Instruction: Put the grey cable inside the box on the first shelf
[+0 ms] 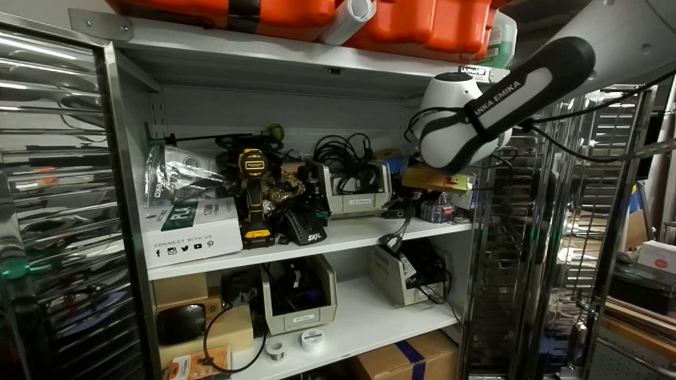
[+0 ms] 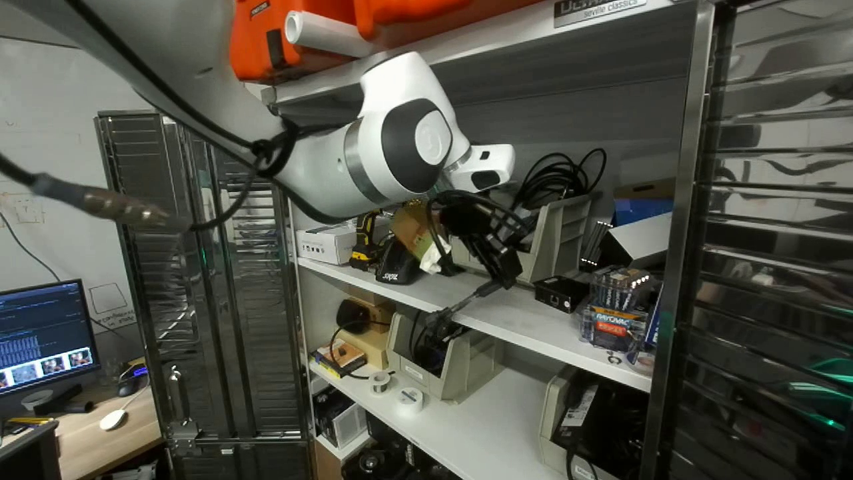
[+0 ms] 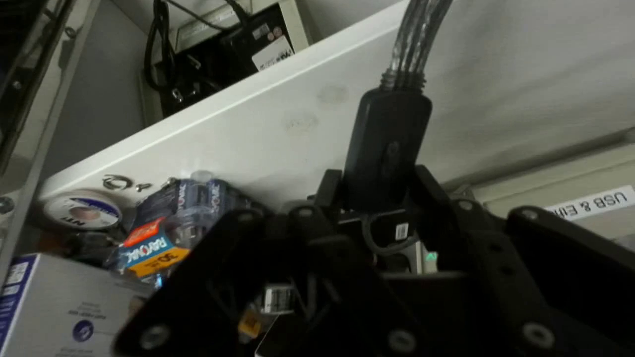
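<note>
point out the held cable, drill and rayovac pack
Cable (image 3: 388, 146): wrist view, on its dark plug.
Drill (image 1: 255, 198): in an exterior view, on its handle.
Rayovac pack (image 2: 610, 320): in an exterior view, on its label.

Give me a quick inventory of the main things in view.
cable: one, grey, held by its black plug
box: one, pale grey, on the upper shelf
bins: two, pale grey, on the lower shelf
drill: one, yellow and black, upper shelf
carton: one, white, beside the drill
cases: at least two, orange, atop the cabinet
roll: one, white, among the cases
arm: one, white and black, at the upper shelf
fingers: two, black, closed on the plug
</note>
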Motion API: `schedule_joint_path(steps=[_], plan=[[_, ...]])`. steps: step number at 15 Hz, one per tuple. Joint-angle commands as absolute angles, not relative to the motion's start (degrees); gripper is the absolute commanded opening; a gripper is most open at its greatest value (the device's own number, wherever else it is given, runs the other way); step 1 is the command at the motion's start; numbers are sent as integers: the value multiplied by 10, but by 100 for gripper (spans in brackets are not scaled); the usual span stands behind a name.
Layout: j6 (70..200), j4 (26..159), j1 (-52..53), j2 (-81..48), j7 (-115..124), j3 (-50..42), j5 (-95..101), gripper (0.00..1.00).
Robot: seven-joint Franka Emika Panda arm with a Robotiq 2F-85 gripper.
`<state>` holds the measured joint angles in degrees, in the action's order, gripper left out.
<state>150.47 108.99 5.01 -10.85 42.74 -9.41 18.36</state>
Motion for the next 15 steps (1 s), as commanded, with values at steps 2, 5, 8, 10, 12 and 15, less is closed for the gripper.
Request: schedule_joint_path(steps=[2,5,8,10,12,15], plan=[[1633,1184,71,-33,623,-136,363,15],[1665,1150,78,-36,764,-161,499,15],[1677,1097,84,-52,903,-171,642,15],[1673,1075,89,-60,986,-162,731,15],[1667,1050,98,-70,1069,-158,814,15],[1647,1002,116,-95,1190,-154,939,15]])
